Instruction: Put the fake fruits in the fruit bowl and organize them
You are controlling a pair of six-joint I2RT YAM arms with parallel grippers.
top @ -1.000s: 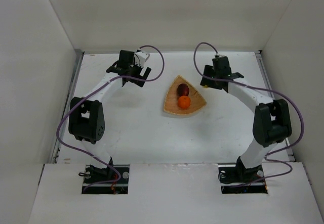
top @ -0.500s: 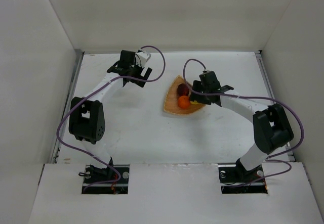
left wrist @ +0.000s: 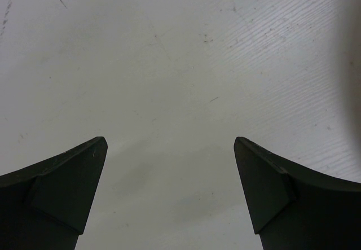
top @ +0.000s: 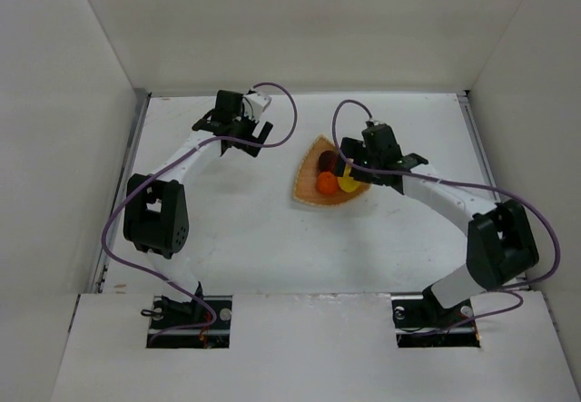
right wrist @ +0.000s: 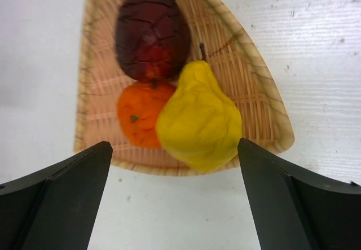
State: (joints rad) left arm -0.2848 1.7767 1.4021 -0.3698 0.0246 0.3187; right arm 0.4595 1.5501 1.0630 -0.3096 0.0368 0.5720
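The woven fruit bowl holds all three fake fruits. A dark red fruit lies at its far end, an orange one at the near left, and a yellow pear-like one at the near right, touching both. My right gripper hangs open just above the bowl's near rim, holding nothing. My left gripper is open over bare table, well left of the bowl.
White walls enclose the white table on three sides. The right arm reaches in from the right with its purple cable looping above the bowl. The left arm stretches toward the far left of the table.
The right gripper carried the yellow fruit from the far right to the bowl, then opened and let it go beside the other two. The left arm stayed still.
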